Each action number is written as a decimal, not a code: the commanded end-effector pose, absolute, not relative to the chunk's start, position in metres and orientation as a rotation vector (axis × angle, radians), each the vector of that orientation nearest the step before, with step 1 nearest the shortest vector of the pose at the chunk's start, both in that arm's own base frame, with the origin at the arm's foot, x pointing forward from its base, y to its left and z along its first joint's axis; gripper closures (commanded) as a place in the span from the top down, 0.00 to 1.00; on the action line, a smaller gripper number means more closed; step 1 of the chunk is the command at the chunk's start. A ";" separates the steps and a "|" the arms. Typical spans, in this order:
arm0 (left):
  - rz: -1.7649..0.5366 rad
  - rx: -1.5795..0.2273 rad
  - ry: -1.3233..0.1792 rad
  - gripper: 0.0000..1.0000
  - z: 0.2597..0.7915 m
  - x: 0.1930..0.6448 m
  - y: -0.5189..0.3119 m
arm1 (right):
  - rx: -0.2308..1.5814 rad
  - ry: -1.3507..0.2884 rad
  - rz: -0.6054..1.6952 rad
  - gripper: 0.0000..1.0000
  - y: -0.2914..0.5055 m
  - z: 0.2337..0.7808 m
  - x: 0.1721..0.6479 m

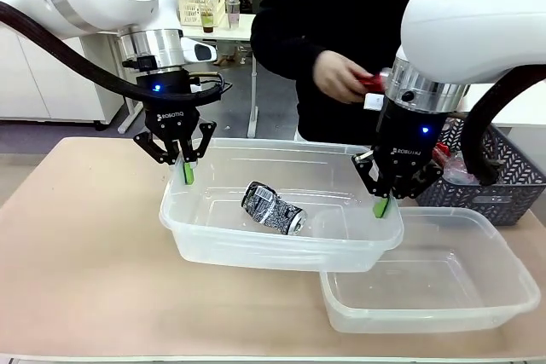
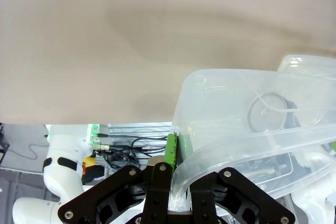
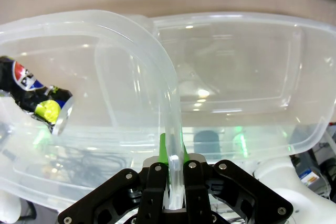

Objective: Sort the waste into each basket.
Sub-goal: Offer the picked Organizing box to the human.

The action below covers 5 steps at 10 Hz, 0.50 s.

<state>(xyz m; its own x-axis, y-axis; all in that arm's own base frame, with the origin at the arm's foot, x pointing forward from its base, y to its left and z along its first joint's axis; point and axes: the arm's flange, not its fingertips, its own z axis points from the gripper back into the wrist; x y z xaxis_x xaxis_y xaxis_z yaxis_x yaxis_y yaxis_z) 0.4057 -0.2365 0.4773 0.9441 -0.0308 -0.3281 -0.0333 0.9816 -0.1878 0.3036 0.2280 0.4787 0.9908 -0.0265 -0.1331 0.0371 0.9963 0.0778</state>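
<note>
Front view, left pincer (image 1: pixel 188 174), right pincer (image 1: pixel 381 206) each clamped on opposite rims of tub (image 1: pixel 247 249), crushed can (image 1: pixel 273 208) inside

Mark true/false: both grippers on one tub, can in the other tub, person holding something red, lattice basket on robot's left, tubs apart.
1. The left gripper and right gripper are both shut on the rim of the same tub. True.
2. The crushed can lies in the second tub. False: it lies in the gripped tub.
3. The person's hand holds a red item. True.
4. The lattice basket stands on the robot's left. False: it is on the right, behind the right arm.
5. The two tubs sit well apart. False: in the front view, the gripped tub's end overlaps the second tub's corner.
</note>
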 end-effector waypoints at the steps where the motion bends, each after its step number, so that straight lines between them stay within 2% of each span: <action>1: 0.039 -0.208 0.337 0.06 0.481 0.405 -0.236 | 0.068 0.144 -0.017 0.04 0.230 0.483 0.305; 5: 0.039 -0.208 0.337 0.06 0.481 0.405 -0.236 | 0.068 0.144 -0.017 0.04 0.230 0.483 0.305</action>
